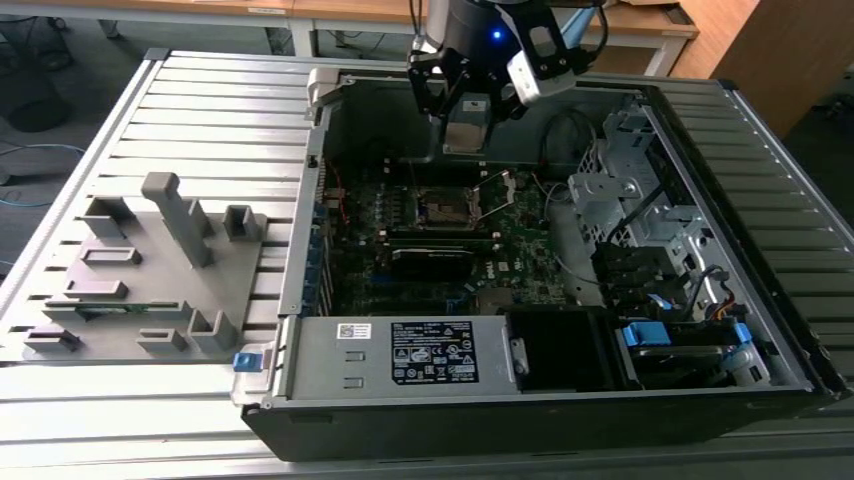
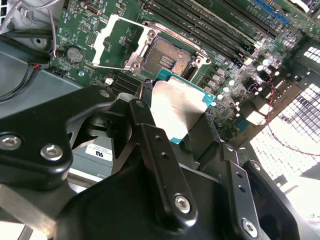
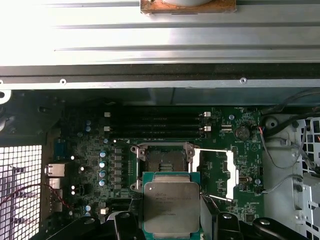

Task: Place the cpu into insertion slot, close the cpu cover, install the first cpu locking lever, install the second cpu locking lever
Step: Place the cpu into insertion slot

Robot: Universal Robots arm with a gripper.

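The exterior view shows a slatted metal table [image 1: 200, 110] carrying an open computer case [image 1: 534, 425] on the side toward the exterior view's right. A grey moulded fixture [image 1: 147, 270] lies by the table's edge on the exterior view's left. A boxy power supply [image 1: 400, 355] with a label fills the case's near edge. Behind it the green circuit board [image 1: 400, 280] lies flat on the case floor. The arm reaches down over the far edge of the case, its gripper [image 1: 465, 130] hanging above the board. In the first wrist view, long black memory slots [image 3: 155, 122] run along one edge of the board. The cpu cover [image 3: 231, 172] is swung open, its frame lying just beside the socket it belongs to. The insertion slot [image 3: 163, 161] sits between the memory slots and the gripper, with its dark contact field exposed inside the silver rim. The black fingers [image 3: 210, 217] are closed on two opposite edges of the cpu [image 3: 171, 206], grey metal top facing the first wrist camera. The chip is held level above the board, near the insertion slot but not seated in it. In the second wrist view its green underside edge shows between the jaws.
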